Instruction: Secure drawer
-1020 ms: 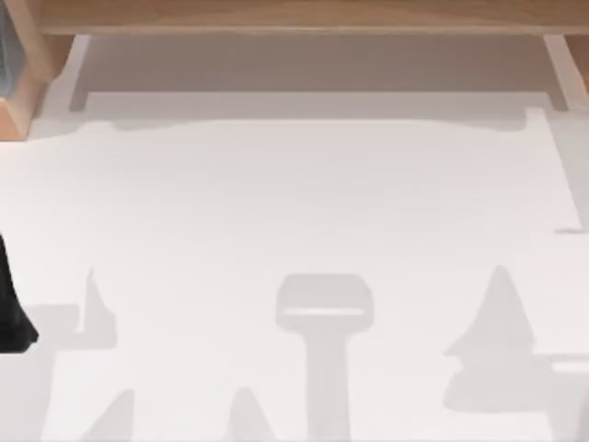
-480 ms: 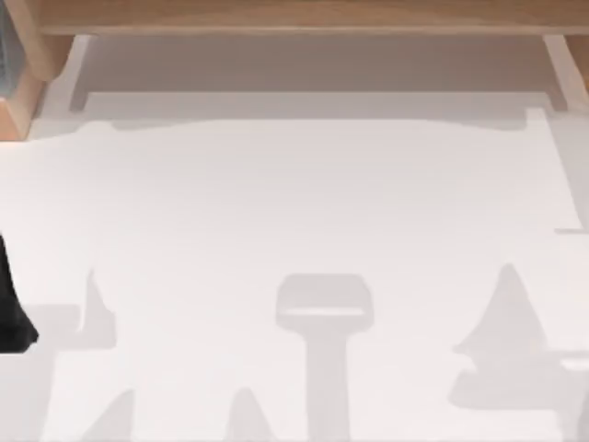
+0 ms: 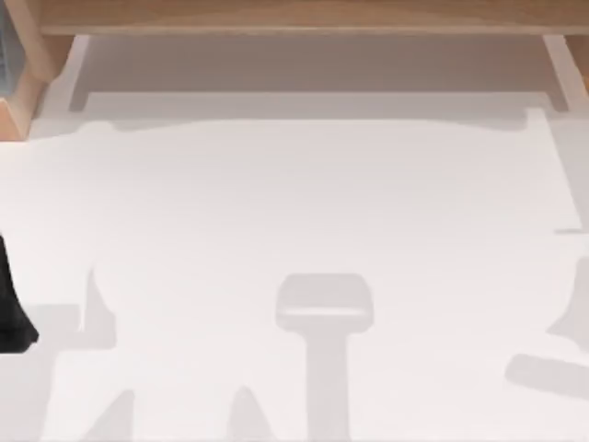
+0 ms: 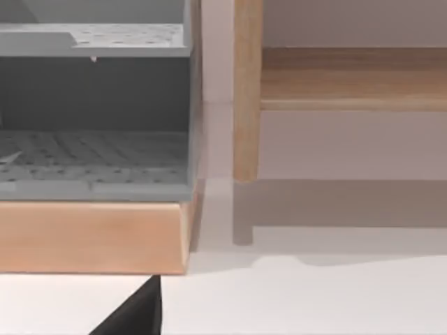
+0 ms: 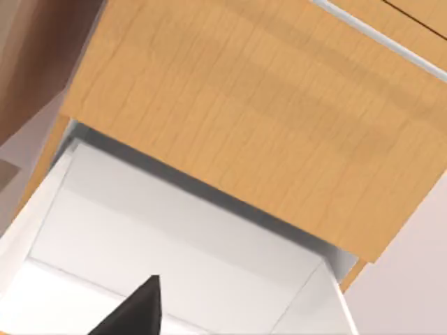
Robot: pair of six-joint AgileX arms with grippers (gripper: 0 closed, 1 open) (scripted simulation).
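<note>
So the drawer (image 3: 313, 78) is hanging open in the right wrist view, pulled out from its wood cabinet, while the top view shows only a light wood frame along the 12 o'clock edge. That's the key bit: closing it looks like a push straight back into that cabinet, square on so the tray doesn't skew on its side walls. Our left arm (image 3: 11, 308) is just a dark shape at the 9 o'clock edge of the table (image 3: 294, 203), well short of the drawer, and looks parked; its wrist view looks at a grey perforated rack (image 4: 94, 153) on a wood base (image 4: 91, 237) beside the frame's post, with one dark finger tip (image 4: 136, 314) poking in. Can't tell whether that pincer is apart or together. Our right wrist view looks down into the drawer's pale floor (image 5: 174, 237) with the wood panel (image 5: 237, 125) above it, again with a single dark finger tip (image 5: 136, 310) in frame, so no call on that pincer either. We'd judge the right arm is the nearer one, hovering close to the drawer's front, so it's the likely pusher. The drawer isn't shut yet.
</note>
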